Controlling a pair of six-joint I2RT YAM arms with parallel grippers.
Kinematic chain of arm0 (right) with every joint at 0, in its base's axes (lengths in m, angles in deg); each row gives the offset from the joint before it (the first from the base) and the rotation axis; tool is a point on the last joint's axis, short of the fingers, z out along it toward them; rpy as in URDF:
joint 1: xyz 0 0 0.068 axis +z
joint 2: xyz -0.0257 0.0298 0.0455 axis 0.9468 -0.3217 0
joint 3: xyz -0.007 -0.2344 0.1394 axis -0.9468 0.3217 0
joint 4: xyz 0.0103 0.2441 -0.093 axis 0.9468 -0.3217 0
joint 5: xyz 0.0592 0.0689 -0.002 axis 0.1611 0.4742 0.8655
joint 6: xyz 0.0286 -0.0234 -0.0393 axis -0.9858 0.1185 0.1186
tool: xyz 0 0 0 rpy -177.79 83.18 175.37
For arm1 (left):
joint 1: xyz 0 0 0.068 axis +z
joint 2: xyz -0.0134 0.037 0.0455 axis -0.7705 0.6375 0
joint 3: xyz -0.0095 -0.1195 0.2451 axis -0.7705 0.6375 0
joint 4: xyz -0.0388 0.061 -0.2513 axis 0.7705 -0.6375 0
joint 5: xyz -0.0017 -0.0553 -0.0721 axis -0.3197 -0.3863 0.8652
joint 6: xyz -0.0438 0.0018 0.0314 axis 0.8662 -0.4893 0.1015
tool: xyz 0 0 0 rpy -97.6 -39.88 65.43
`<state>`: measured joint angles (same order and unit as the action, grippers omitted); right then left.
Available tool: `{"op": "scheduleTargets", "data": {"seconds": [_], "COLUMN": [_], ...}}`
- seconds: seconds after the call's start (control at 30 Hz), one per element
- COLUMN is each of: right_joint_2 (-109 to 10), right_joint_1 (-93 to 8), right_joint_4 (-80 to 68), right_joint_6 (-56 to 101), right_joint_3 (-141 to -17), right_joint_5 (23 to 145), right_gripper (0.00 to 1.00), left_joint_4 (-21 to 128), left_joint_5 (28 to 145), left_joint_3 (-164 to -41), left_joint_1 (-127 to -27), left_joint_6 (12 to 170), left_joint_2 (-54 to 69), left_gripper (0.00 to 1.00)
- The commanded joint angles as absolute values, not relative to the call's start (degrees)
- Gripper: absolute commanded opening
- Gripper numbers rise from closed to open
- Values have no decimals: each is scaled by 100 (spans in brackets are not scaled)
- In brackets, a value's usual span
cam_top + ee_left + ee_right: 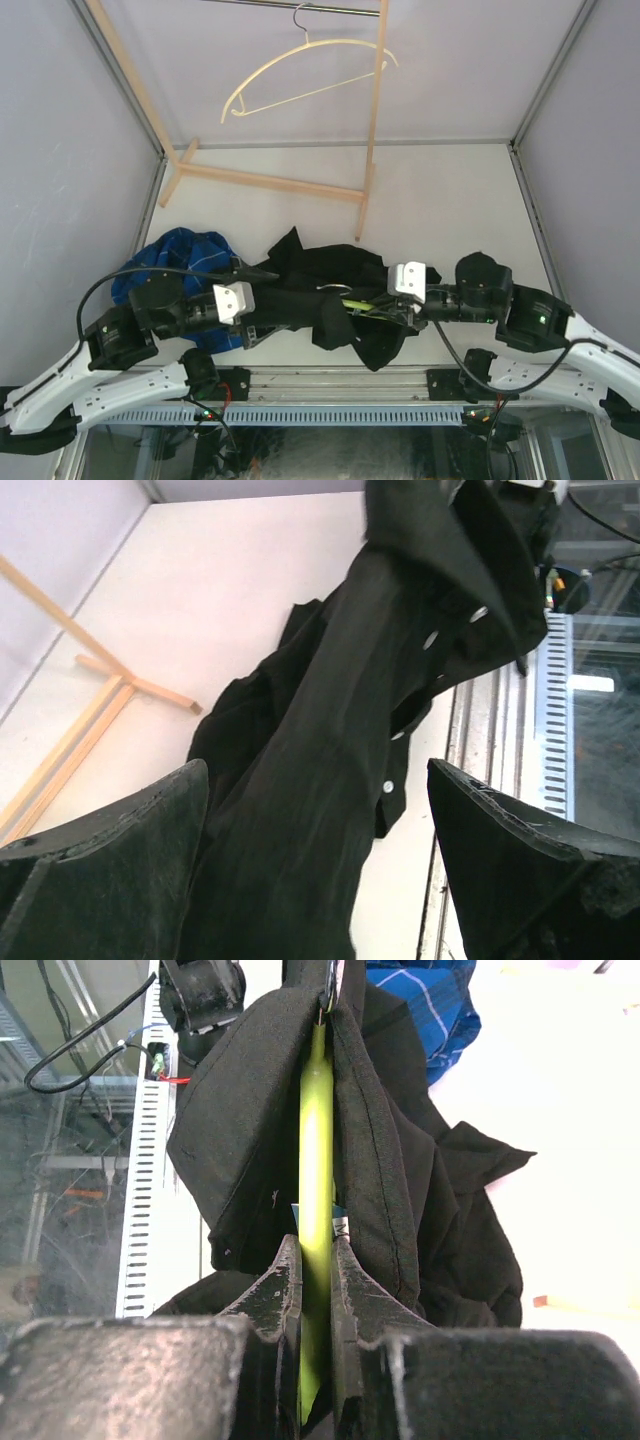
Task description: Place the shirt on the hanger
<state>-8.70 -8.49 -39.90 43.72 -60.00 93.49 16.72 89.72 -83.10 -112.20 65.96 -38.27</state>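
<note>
Shirt (pixel 335 290) is lying bunched at the near middle of the table (pixel 450 200), hanging partly lifted between the two arms. The lime-green hanger (pixel 316 1160) is running up inside its collar, with black cloth folding down on both sides of the green bar. The right gripper (pixel 316 1260) is pinching that bar narrowly, jaws closed on plastic. The left gripper (pixel 315 770) is standing wide, its fingers (pixel 140 850) flanking a plain stretch of the shirt without touching it, so it is holding nothing. Judging from this, the hanger is getting into the neck of the shirt, but the frames are not showing whether either shoulder is seated. Spreading the shoulders over the hanger's arms is looking like the remaining work. The garment is sitting just beside the table's near edge and its slotted rail (pixel 330 412), so cloth could be slipping over there. The blue plaid shirt (pixel 170 265) is crowding the left side, touching or nearly so. The wooden rack (pixel 270 180) and the cream hanger (pixel 310 60) are standing well behind, and bare table is lying in between.
</note>
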Motion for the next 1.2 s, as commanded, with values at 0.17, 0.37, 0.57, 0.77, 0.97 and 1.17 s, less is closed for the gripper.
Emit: {"op": "scheduleTargets", "data": {"seconds": [0.17, 0.37, 0.57, 0.77, 0.97, 1.17], "right_joint_2": [-167, 109, 446, 809, 1151, 1326], "right_joint_1": [-900, -901, -898, -900, -901, -896], "right_joint_4": [-4179, -4304, -4422, -4503, -4561, -4620], "right_joint_6": [4582, 4491, 4440, 4353, 4254, 4203], "right_joint_3": [-6356, -6355, -6360, -6359, -6356, -6355], "right_joint_5": [9104, 8899, 8806, 8665, 8712, 8623], "right_gripper": [0, 0, 0, 0, 0, 0], "left_joint_4": [1063, 702, 591, 545, 655, 682], "left_joint_5": [7408, 6768, 6585, 6244, 6234, 5715], "left_joint_3": [-8537, -8362, -8284, -8338, -8428, -8572], "left_joint_1": [-11209, -11208, -11202, -11206, -11208, -11209], "left_joint_6": [6699, 7015, 7232, 7227, 7063, 7030], "left_joint_2": [-4376, -4790, -5144, -5018, -4609, -4516], "left_gripper": [93, 86, 67, 42, 13, 3]}}
